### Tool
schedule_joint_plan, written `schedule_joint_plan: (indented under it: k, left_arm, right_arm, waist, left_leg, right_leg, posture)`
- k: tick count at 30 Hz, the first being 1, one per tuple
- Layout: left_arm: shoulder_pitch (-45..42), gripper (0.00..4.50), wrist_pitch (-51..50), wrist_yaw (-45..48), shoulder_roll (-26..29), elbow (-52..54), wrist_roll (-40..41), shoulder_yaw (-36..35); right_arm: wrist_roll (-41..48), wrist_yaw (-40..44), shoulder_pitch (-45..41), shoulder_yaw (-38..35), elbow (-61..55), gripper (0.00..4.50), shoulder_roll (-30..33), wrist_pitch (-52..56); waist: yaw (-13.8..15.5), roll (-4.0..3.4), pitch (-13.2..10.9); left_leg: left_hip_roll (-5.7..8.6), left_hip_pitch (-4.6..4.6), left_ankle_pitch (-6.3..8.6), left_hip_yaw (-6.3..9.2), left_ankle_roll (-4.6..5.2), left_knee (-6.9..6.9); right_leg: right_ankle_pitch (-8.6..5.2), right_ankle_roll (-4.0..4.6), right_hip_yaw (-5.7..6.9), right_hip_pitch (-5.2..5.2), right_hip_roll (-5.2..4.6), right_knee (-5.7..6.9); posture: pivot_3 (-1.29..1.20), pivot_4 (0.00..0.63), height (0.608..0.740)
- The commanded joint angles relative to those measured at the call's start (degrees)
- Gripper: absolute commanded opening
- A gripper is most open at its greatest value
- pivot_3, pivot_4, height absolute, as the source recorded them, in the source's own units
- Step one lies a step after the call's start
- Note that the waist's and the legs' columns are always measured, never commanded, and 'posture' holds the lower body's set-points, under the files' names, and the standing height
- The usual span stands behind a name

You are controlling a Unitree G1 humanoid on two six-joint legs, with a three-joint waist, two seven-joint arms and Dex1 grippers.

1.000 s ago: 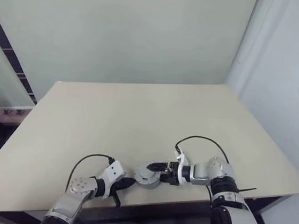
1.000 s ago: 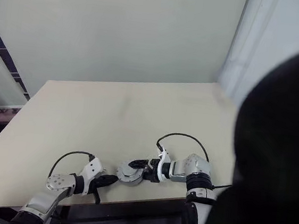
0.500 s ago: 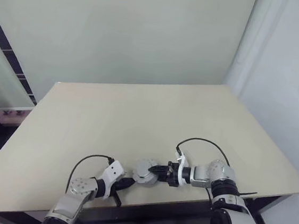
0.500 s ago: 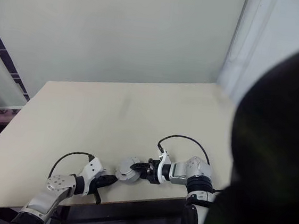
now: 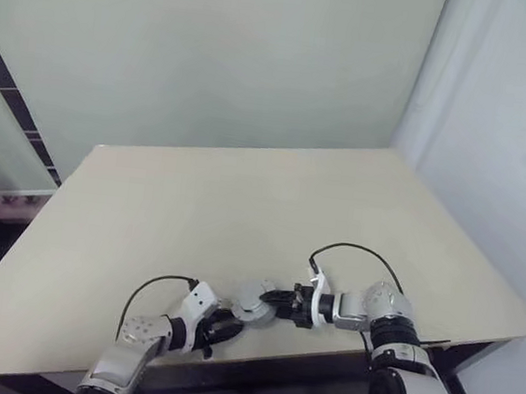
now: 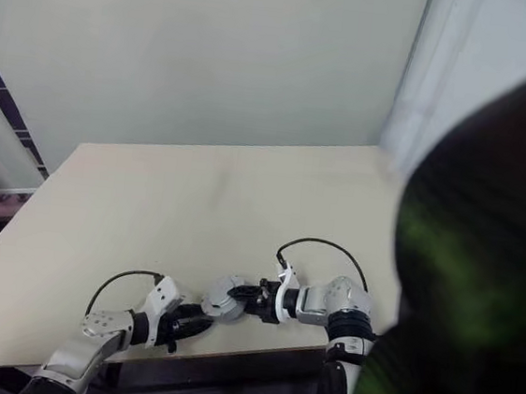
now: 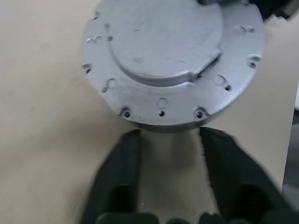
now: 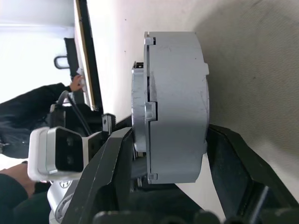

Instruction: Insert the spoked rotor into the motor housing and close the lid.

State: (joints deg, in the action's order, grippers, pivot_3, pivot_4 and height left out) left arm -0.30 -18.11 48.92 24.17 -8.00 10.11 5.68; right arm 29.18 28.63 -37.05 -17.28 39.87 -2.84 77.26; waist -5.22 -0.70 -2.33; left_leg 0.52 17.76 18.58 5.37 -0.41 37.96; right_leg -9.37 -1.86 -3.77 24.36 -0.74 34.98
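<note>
Holding: the right gripper is clamped on the motor housing, one black finger on each flat face; the round grey thing is held roughly flat just above the table
Place: the housing is at 6 o'clock just above the table top, close to the near edge; the right gripper comes in from its 3 o'clock side
Other hand: the left gripper waits at 7 o'clock from the housing; its two fingers are apart with nothing between them; their tips are just beside the round rim
Step, I think: the left gripper is about to take the rim or steady it, so the two hands can press the parts shut
Doing it well: bring the left fingers on evenly, one on each side of the rim; close slowly so the housing does not roll or twist out of the right grip; keep the seam straight; push flat, not at a slant
Seam: a thin plate, maybe the lid, lies against the thick body; I cannot tell if it is fully seated
Hidden: whether the spoked rotor is inside is covered by the grey shell; the copper windings are covered too
Hard to make out: a big dark blur covers the 3 o'clock side of the right eye view; a person in dark clothes shows past the table's edge in the right wrist view
</note>
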Motion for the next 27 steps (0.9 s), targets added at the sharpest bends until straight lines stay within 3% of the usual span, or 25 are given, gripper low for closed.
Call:
schedule_joint_plan:
  k: [1, 4, 12, 27]
  left_arm:
    - [-0.55, 3.36, -4.55, -1.45, 1.51, 5.09, 4.5, -5.39]
    - [0.8, 4.48, -7.83, -2.19, 1.35, 7.02, 9.08, -10.13]
    - [5.7, 4.5, -19.74, -4.17, -0.07, 13.36, 21.09, -18.01]
    - [5.2, 4.5, -34.33, -19.9, -14.86, 13.05, 47.26, -30.97]
  right_arm:
    - [1.16, 0.05, -0.15, 0.4, -0.54, 2.14, -0.47, 0.0]
    - [1.29, 0.16, -0.11, 0.42, -0.49, 2.14, -0.5, -0.35]
    - [2.3, 0.98, 0.27, 0.09, -1.15, 2.14, -0.85, -1.28]
    - [9.04, 3.88, -0.77, -2.65, -6.24, 2.13, -3.64, -1.04]
  waist:
    - [-0.42, 0.0, 0.0]
    - [-0.66, 0.0, 0.0]
    - [-1.0, 0.02, -0.01]
    - [-0.97, 0.2, -0.12]
  left_leg:
    - [-0.01, 0.0, 0.0, 0.02, 0.0, -0.01]
    - [-0.01, 0.01, 0.01, 0.01, 0.01, -0.06]
    - [-0.04, 0.03, 0.1, -0.03, 0.14, -0.08]
    - [-0.06, 0.14, 0.1, -0.01, 0.14, -0.04]
  right_leg:
    - [0.0, 0.0, 0.0, 0.0, 0.01, 0.0]
    - [0.0, 0.0, 0.0, 0.05, 0.01, 0.0]
    - [0.0, 0.0, -0.02, 0.06, 0.0, -0.1]
    - [0.0, 0.0, 0.01, 0.12, 0.04, -0.15]
  posture:
    - [0.0, 0.0, 0.74]
    - [0.0, 0.0, 0.74]
    - [0.0, 0.0, 0.74]
    - [0.0, 0.0, 0.74]
